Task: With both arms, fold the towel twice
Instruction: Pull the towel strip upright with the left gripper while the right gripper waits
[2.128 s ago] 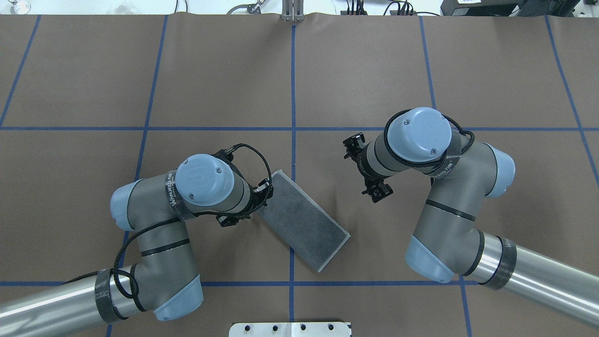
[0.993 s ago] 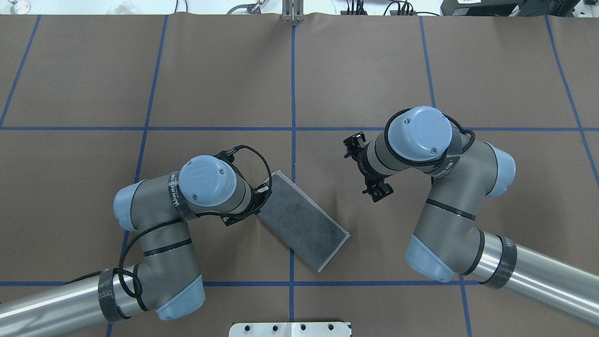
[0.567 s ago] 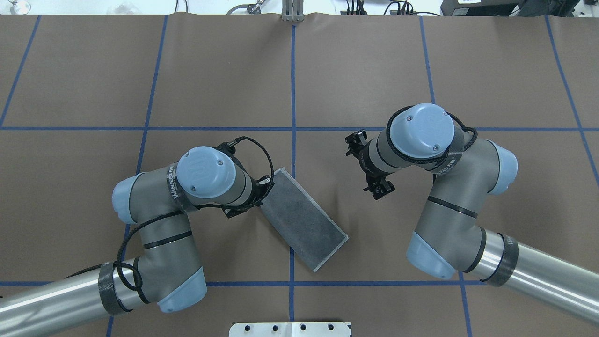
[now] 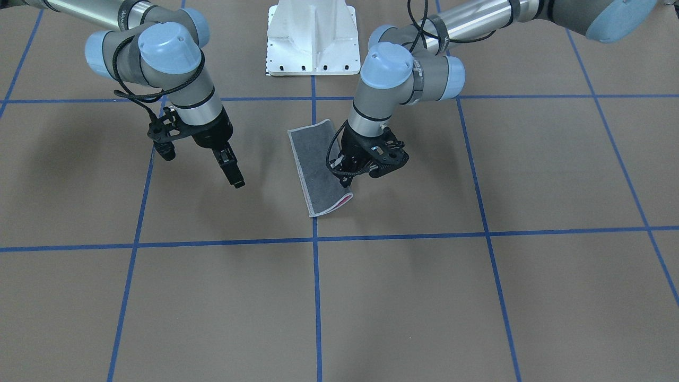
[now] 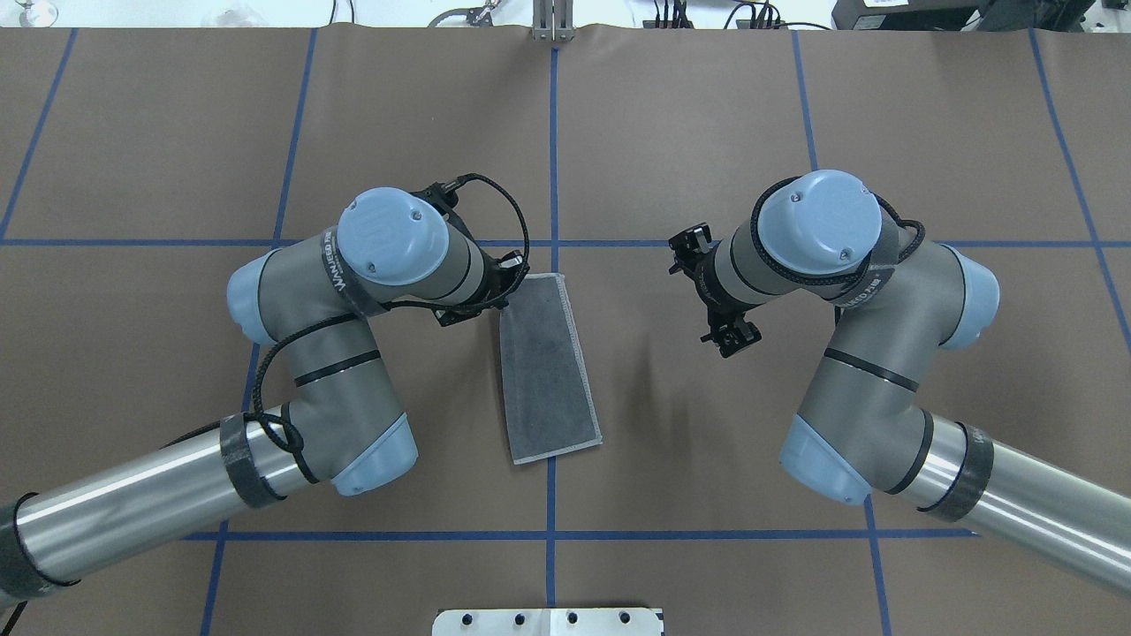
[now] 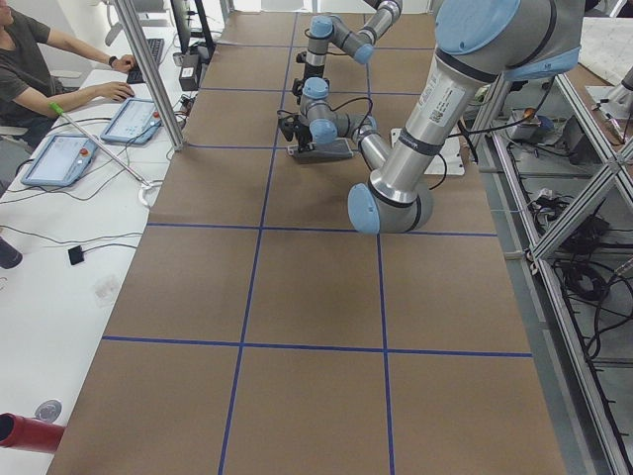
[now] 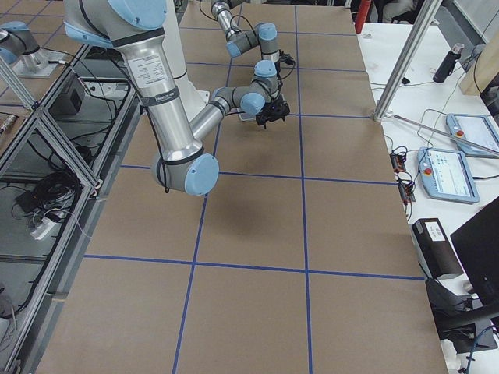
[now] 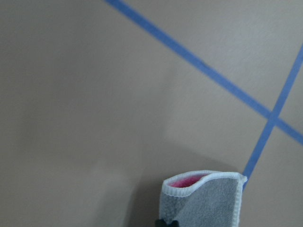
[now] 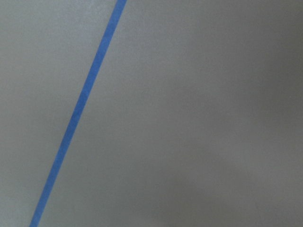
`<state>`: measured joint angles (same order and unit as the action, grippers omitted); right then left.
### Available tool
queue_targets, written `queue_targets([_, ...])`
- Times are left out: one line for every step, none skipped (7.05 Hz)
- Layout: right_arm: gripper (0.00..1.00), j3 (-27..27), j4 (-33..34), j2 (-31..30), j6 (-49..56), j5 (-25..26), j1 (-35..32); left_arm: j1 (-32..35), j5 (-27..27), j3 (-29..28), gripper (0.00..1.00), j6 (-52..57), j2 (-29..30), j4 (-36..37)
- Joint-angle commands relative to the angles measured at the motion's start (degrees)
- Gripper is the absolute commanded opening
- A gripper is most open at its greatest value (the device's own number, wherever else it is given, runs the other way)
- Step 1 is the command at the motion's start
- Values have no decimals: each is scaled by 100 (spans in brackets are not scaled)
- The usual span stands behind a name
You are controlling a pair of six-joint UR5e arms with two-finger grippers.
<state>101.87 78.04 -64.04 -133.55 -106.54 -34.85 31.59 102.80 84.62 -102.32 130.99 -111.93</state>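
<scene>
Left gripper [image 4: 346, 181] clamps towel [image 5: 548, 371] edge (grey up); right gripper [image 4: 237, 180] hovers away, state unclear.

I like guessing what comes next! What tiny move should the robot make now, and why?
Probably the left tool should finish pulling the towel straight, then lay it down and let go. The towel is a once-folded strip, only the left tool pinches one far corner, and the right tool hangs apart.

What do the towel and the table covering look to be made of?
The towel: soft cloth, probably terry or microfibre; fuzzy grey nap, pink inner face, light stitched edge. Table covering: probably matte brown paper; flat, no sheen, thin wavy far edge.
</scene>
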Motion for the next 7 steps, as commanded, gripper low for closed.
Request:
queue_targets([100, -9, 1, -12, 22, -7, -39, 241, 3, -595, 0, 142, 347, -434])
queue_targets([100, -9, 10, -12, 57, 2, -39, 303, 3, -683, 6, 177, 392, -435])
queue_targets([100, -9, 10, -21, 92, 2, -39, 417, 3, -814, 23, 403, 505, -461])
queue_targets([100, -18, 10, -21, 101, 2, -39, 487, 3, -1059, 42, 423, 689, -531])
queue_targets([100, -18, 10, -21, 101, 10, -39, 584, 55, -1044, 84, 476, 708, -532])
queue_targets([100, -18, 1, -21, 110, 28, -65, 611, 73, -1035, 91, 476, 700, -488])
queue_targets([100, -18, 1, -12, 101, 19, -100, 611, 404, -922, 91, 415, 648, -471])
